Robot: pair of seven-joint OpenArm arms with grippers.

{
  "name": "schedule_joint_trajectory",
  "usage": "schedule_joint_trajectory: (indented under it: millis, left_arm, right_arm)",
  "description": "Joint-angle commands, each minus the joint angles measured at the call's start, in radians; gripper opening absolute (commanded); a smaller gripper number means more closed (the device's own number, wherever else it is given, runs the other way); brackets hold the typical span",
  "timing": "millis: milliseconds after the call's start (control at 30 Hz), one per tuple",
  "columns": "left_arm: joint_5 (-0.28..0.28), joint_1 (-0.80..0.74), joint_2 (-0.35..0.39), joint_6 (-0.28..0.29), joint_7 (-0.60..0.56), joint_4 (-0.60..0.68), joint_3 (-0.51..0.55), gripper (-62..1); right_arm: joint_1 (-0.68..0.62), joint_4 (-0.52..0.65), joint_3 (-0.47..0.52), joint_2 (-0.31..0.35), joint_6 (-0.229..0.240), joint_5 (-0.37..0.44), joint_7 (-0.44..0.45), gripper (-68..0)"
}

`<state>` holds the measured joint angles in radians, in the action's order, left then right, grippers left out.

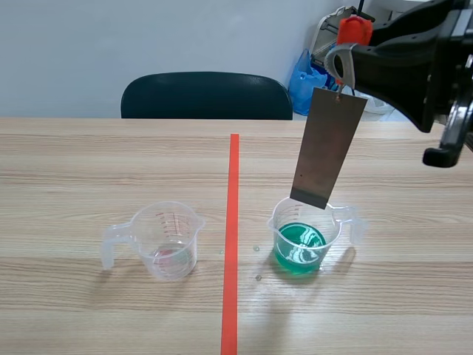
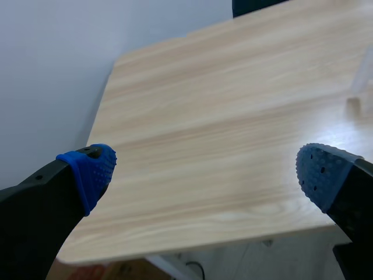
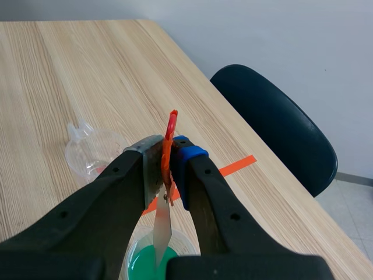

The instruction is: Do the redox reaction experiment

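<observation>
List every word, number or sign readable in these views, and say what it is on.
Red graduation marks on the empty clear plastic measuring cup: too small to read.
Grey metal sheet, orange-red clip, clear plastic cup of green liquid: no text visible.

Bright even light, perhaps from overhead; glare on the table [image 2: 303,116], soft shadows

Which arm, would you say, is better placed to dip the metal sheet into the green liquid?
Right. The right gripper is shut on the red clip, its metal sheet hanging over the cup. The left gripper is open by the table corner.
</observation>
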<state>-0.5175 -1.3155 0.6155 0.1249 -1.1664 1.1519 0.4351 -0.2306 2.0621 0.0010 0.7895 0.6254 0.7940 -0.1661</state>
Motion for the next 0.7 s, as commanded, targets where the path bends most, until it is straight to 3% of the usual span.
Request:
schedule_joint_trajectory:
  millis: [0, 667]
  left_arm:
    - [0.007, -0.001, -0.013, 0.000, 0.018, 0.025, 0.000, 1.4]
    - [0.005, -0.001, -0.022, 0.000, -0.023, 0.047, -0.001, 1.4]
  right_arm:
    - [0.012, 0.018, 0.014, 0.005, -0.004, 0.011, 0.014, -66.9]
    - [0.012, 0.018, 0.014, 0.005, -0.004, 0.011, 0.014, -66.9]
